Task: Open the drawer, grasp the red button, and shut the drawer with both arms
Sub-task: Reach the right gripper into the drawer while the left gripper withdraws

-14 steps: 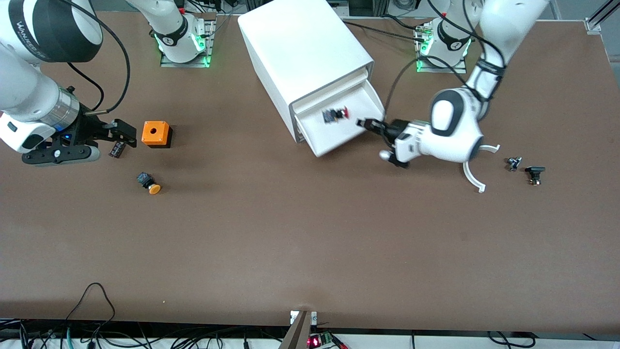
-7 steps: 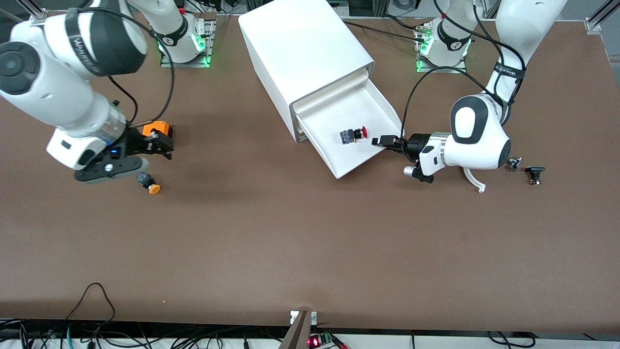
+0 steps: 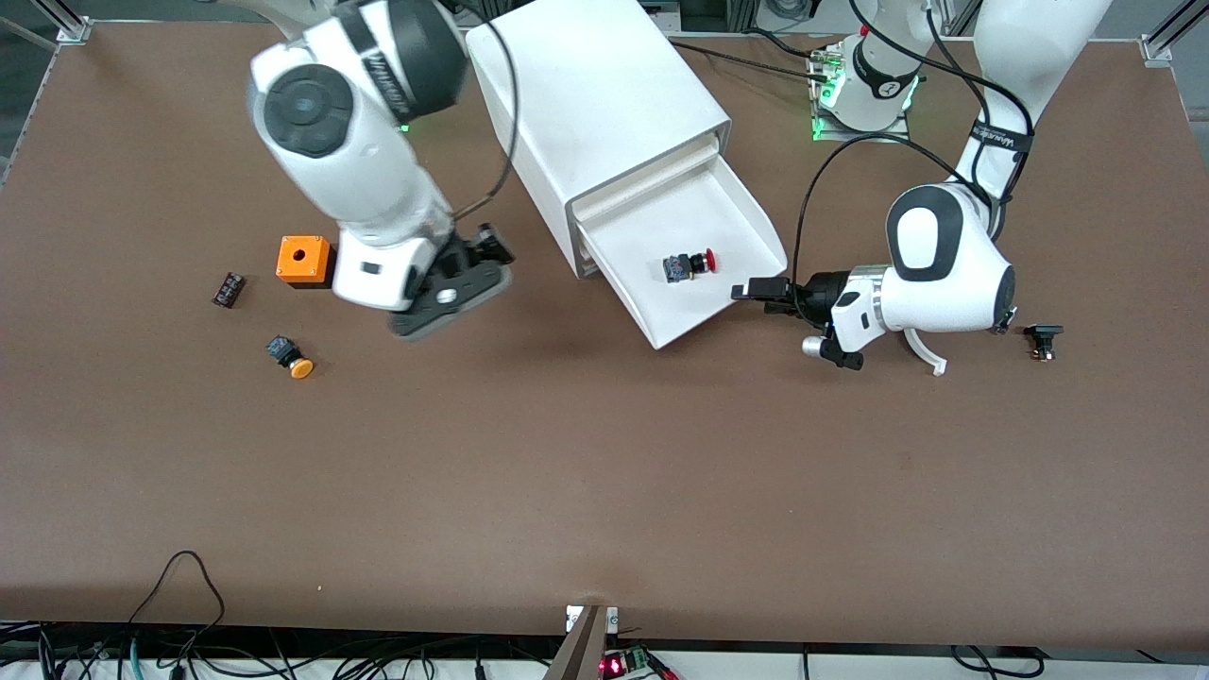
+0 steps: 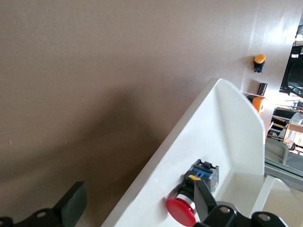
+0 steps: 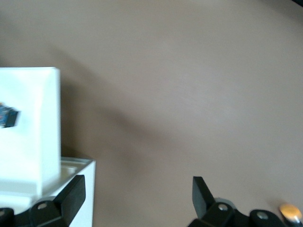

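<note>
Left hand, fingers apart, sat at the flared lip of the pulled-out drawer, right of frame centre. Inside lay the button, just beside that hand. Right hand, fingers apart, hung over the counter beside the cabinet.

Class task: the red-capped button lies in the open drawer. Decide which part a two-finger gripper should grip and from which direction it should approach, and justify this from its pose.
Grip the button across its black-and-blue body, coming straight down from above. It lies on its side on the floor of the drawer, cap toward the left arm's end, so the body's flanks are exposed, while the drawer's walls probably hinder a sideways approach. The rounded cap would likely slip.
</note>
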### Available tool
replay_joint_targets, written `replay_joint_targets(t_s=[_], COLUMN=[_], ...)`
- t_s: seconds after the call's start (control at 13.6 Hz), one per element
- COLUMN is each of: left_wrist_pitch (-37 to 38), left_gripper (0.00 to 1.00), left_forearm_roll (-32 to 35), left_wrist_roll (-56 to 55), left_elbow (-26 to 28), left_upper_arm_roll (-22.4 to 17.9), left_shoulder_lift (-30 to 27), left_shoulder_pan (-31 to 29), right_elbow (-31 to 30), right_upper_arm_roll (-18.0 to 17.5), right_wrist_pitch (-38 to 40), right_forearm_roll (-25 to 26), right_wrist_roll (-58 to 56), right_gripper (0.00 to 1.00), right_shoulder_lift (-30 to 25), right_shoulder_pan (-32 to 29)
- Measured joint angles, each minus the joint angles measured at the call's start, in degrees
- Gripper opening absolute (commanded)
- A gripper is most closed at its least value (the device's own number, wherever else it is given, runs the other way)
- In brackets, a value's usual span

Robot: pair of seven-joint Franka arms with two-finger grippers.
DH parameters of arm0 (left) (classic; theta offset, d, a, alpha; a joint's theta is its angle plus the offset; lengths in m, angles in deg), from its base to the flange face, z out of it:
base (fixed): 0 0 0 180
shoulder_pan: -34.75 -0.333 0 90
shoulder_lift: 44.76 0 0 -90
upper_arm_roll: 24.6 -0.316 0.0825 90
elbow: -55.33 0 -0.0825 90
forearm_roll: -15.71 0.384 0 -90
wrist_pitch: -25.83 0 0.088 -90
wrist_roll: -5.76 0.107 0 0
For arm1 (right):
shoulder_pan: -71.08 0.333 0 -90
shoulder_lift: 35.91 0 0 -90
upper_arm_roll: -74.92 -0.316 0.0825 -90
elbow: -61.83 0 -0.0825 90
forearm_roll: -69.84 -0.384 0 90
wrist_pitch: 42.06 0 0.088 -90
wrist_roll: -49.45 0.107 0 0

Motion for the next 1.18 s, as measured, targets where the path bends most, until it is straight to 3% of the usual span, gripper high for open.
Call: replay_joint_targets(t_s=[0.37, 0.59, 0.74, 0.96, 1.18], left_wrist_pitch=[-11.3, -10.5, -5.6, 8.6, 17.0], left_gripper=[1.0, 1.0, 1.0, 1.0, 1.0], left_forearm_roll=[2.1, 4.4, 13.6, 29.8, 43.1], left_wrist_roll=[0.0, 0.2, 0.2, -0.9, -6.1], left_elbow=[-0.8, -0.9, -2.2, -10.3, -15.5], left_upper_arm_roll=[0.4, -0.6, -3.2, -6.0, -6.7], left_shoulder_lift=[-5.0, -8.7, -12.6, -17.7, -21.4], left_shoulder_pan=[-1.7, -5.3, -5.8, -6.2, -6.1], right_elbow=[5.2, 5.6, 6.4, 8.4, 9.2], right_upper_arm_roll=[-6.2, -9.3, -10.2, -10.4, -10.4], right_wrist_pitch=[-1.2, -3.8, -5.4, -5.8, -6.9], right_forearm_roll=[-0.4, -0.4, -0.3, 2.8, 6.9], right_wrist_roll=[-16.5, -22.4, -23.4, -24.0, -24.0], right_gripper=[1.0, 1.0, 1.0, 1.0, 1.0], right_shoulder_lift=[4.8, 6.5, 8.9, 12.8, 15.7], right_shoulder_pan=[0.2, 0.2, 1.1, 3.7, 7.6])
